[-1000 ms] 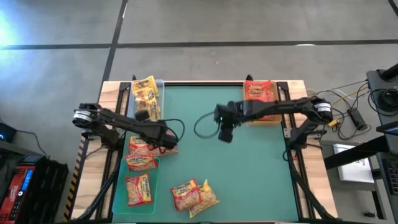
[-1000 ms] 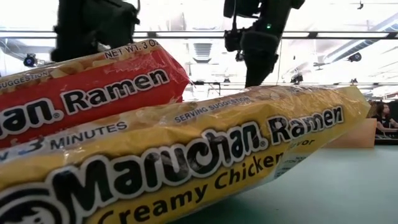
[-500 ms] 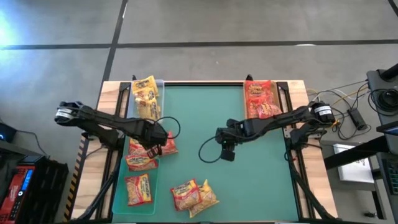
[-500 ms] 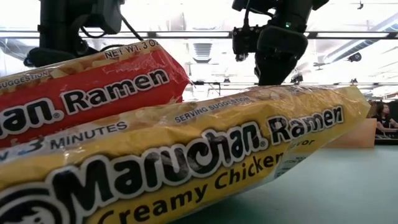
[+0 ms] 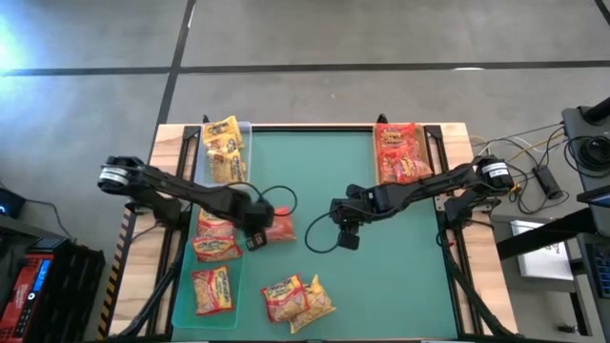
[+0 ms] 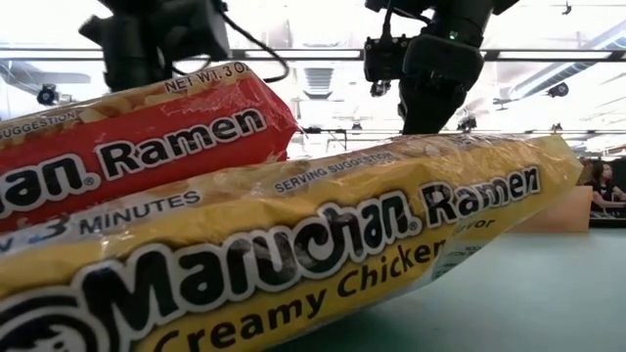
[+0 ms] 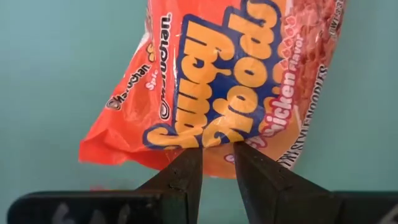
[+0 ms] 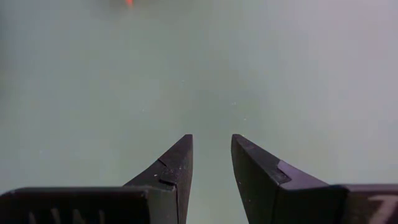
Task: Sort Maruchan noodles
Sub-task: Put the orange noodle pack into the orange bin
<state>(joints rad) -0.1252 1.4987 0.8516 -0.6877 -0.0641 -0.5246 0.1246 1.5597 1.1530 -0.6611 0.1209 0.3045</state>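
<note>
Lab: concrete floor point(image 5: 381, 38), cabled rig point(image 5: 534, 171).

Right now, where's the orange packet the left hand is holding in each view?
High view: orange packet at the left hand, left of centre on the green mat.
Low view: not visible, hidden behind near packets.
Left wrist view: fills the centre, pinched between the fingers.
Right wrist view: not identifiable.
Shared landmark: the green mat.
</note>
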